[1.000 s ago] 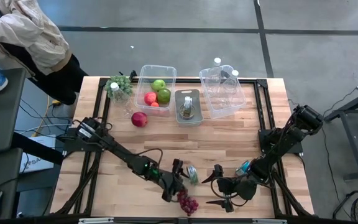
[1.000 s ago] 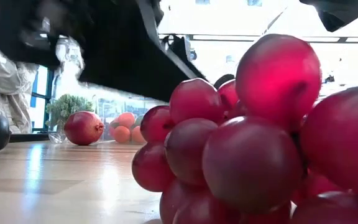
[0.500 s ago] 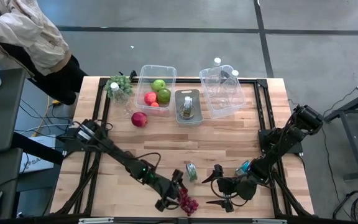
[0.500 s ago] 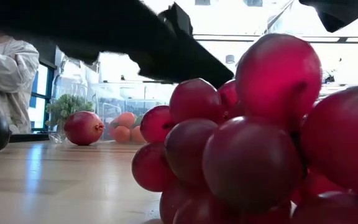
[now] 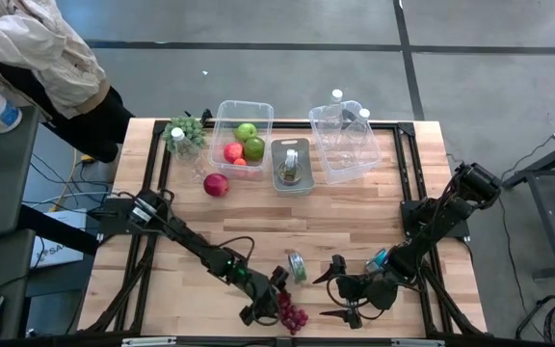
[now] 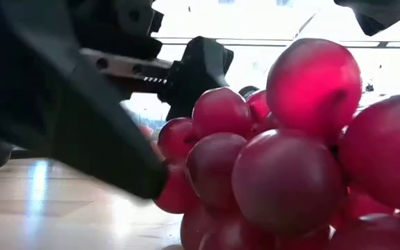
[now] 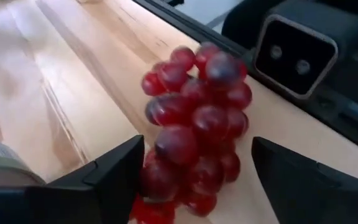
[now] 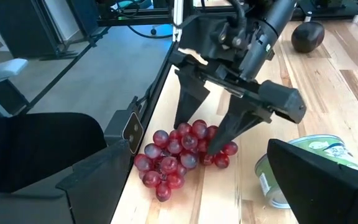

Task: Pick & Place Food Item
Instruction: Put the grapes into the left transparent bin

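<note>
A bunch of red grapes lies on the wooden table by its near edge, filling the low view. My left gripper is open and low over the table. Its two fingers stand on either side of the bunch, seen from the right in the right wrist view. My right gripper waits open just to the right of the bunch, pointing at it, with nothing between its fingers. My left gripper comes at the bunch slanting down from the table's left, fingers on either side of its left end. One fingertip lies right against a low grape; I cannot tell whether it touches. The other finger stands apart.
A green can lies on its side just beyond the grapes. At the far side stand a clear bin of apples, a grey tray, a clear bin of bottles, green grapes and a red fruit. The low camera's housing sits at the near edge.
My left gripper has sunk toward the table's near edge and rolled, coming down from above the grapes until its fingers stand around the bunch. The grapes and the can have stayed where they were.
</note>
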